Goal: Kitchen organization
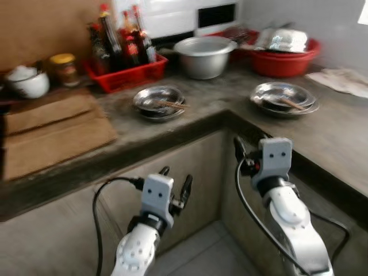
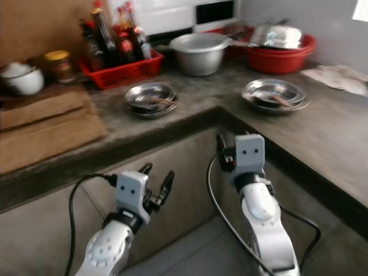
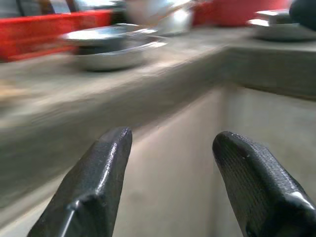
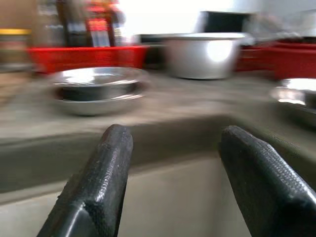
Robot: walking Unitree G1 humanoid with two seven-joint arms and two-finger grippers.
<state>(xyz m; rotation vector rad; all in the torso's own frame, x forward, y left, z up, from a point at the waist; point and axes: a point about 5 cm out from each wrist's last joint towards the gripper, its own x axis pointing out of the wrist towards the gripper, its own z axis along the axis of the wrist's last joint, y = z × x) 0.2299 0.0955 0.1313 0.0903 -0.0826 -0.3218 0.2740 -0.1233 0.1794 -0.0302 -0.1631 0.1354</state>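
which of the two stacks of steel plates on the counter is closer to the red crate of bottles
The left stack of steel plates, on the counter's back run just in front of the red crate. The other stack sits around the corner, near the red basin.

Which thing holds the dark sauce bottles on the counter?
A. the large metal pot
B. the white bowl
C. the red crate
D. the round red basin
C: the bottles stand upright inside the red crate at the back of the counter, to the left of the large metal pot; the red basin holds shiny metal ware instead.
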